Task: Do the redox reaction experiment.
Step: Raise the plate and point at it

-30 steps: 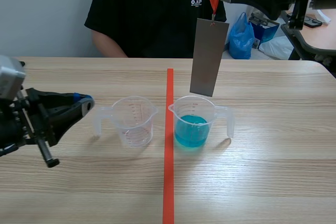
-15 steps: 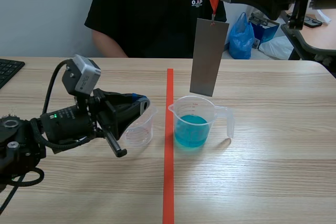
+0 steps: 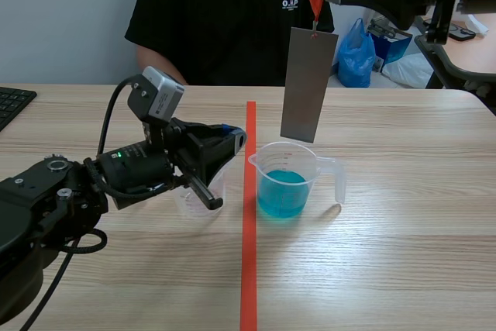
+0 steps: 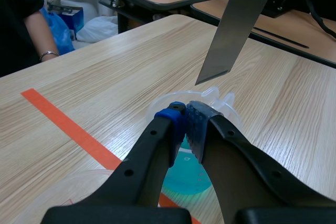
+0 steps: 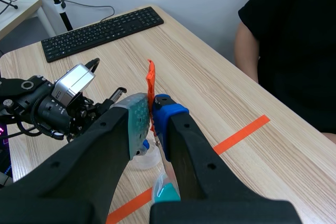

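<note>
Right gripper (image 5: pixel 151 109) raised high, fingers clamped on an orange tab (image 5: pixel 150 80), grey plate (image 3: pixel 308 84) hanging upright from it just above the beaker (image 3: pixel 287 180) of blue liquid. Left gripper (image 4: pixel 185 121) low over an empty beaker (image 3: pixel 192 205), fingers pressed together, seemingly on nothing, tips near the blue beaker's rim.

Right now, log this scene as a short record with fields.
left gripper: fingers shut on nothing, reaching across the empty beaker, tips near the tape line
right gripper: raised, fingers shut on the orange strip
metal plate: hangs from the strip, above the blue liquid, not dipped
filled beaker: upright, on the right arm's side of the tape line
person: seated opposite the robot
</note>
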Tool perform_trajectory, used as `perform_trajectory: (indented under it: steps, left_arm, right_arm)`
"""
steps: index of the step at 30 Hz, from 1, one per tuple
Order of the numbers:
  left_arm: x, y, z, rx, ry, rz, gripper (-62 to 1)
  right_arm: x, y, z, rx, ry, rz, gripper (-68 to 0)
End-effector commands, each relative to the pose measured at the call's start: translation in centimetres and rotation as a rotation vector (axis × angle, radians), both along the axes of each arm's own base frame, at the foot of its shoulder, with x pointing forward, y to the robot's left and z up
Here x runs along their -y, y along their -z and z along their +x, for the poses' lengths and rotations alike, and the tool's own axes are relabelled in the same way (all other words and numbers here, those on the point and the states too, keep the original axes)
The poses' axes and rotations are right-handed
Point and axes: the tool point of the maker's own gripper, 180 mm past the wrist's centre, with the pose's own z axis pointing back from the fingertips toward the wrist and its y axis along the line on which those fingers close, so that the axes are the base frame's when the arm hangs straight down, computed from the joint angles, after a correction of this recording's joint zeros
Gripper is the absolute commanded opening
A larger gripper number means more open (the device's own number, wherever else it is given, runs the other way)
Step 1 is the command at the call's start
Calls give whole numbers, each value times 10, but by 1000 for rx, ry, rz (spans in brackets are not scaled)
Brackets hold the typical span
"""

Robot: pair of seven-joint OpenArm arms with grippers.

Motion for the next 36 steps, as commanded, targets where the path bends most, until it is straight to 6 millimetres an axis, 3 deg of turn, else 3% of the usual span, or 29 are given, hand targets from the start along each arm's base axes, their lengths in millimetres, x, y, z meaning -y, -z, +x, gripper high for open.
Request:
perform_trajectory:
  steps: [1,25,36]
  left_arm:
    - [8,-14,3,35,16,-21,-582]
    - [29,-19,12,43,6,-5,-582]
    - [29,-19,12,44,7,-2,-582]
  right_arm:
    - [0,-18,0,49,-5,28,-658]
    - [0,-18,0,50,-5,28,-658]
    - [0,-18,0,49,-5,28,-658]
